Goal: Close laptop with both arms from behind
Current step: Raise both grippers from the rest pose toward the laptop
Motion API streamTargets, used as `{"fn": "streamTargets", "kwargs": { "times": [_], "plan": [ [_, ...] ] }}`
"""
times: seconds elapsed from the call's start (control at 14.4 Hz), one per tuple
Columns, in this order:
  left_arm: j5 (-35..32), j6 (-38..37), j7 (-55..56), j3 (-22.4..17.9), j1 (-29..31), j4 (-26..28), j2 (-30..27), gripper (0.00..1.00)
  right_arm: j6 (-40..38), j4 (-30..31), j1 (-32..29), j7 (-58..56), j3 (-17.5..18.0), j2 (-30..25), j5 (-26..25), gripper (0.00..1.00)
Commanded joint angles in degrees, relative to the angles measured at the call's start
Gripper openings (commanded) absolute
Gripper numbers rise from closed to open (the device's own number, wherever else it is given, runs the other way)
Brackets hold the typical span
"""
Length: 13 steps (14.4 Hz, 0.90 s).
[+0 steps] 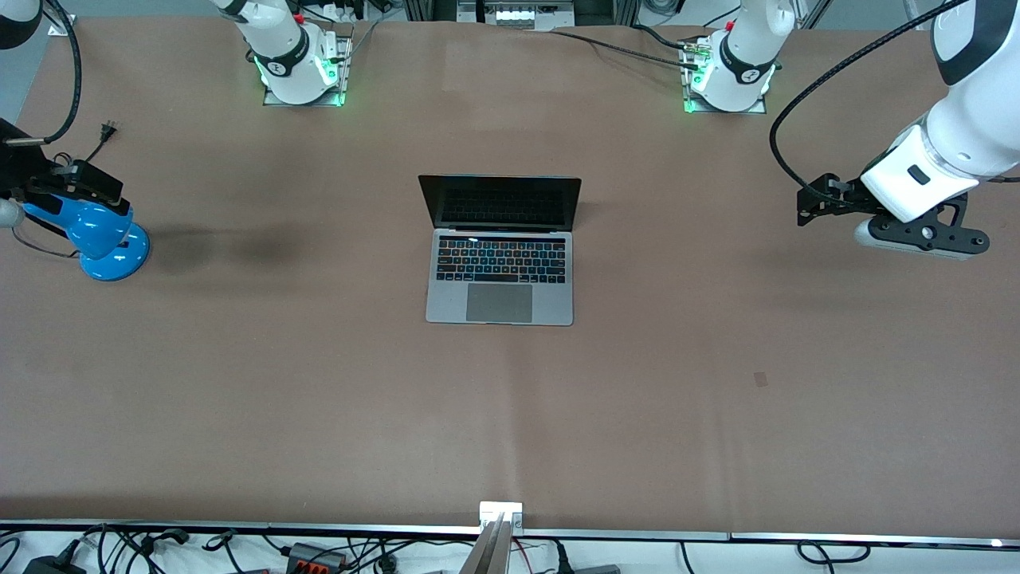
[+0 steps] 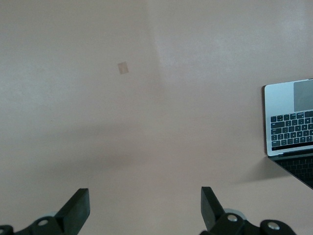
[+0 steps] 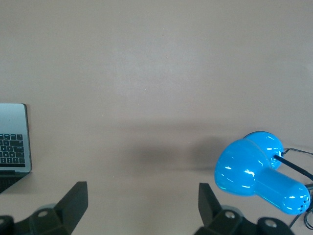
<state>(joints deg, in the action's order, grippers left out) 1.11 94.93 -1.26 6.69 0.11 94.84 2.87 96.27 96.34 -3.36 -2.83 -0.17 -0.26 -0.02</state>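
Observation:
The silver-grey laptop stands open in the middle of the brown table, its dark screen upright and its keyboard and trackpad facing the front camera. One corner of it shows in the left wrist view and in the right wrist view. My left gripper is open and empty, up over bare table toward the left arm's end; its fingers stand wide apart. My right gripper is open and empty, over a blue lamp at the right arm's end, with its fingers wide apart.
A blue desk lamp with a black cord lies on the table at the right arm's end and shows in the right wrist view. A small tape patch marks the table nearer the front camera. Cables run along the front edge.

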Motion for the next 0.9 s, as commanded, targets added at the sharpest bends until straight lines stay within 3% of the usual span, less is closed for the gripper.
{"fn": "streamTargets", "kwargs": {
  "times": [0.0, 0.76, 0.83],
  "plan": [
    [-0.67, -1.06, -1.03, 0.17, 0.24, -1.24, 0.64, 1.0, -0.56, 0.6, -0.51, -0.25, 0.35, -1.15, 0.37, 1.0],
    [-0.85, -1.15, -0.41, -0.54, 2.07, -1.67, 1.43, 1.0, -0.39, 0.86, -0.42, -0.34, 0.35, -0.71, 0.28, 1.0],
    [-0.67, -1.15, -0.85, -0.54, 3.65, -1.68, 2.65, 1.0, -0.56, 0.87, -0.51, -0.33, 0.35, -0.71, 0.28, 0.7]
  ]
}}
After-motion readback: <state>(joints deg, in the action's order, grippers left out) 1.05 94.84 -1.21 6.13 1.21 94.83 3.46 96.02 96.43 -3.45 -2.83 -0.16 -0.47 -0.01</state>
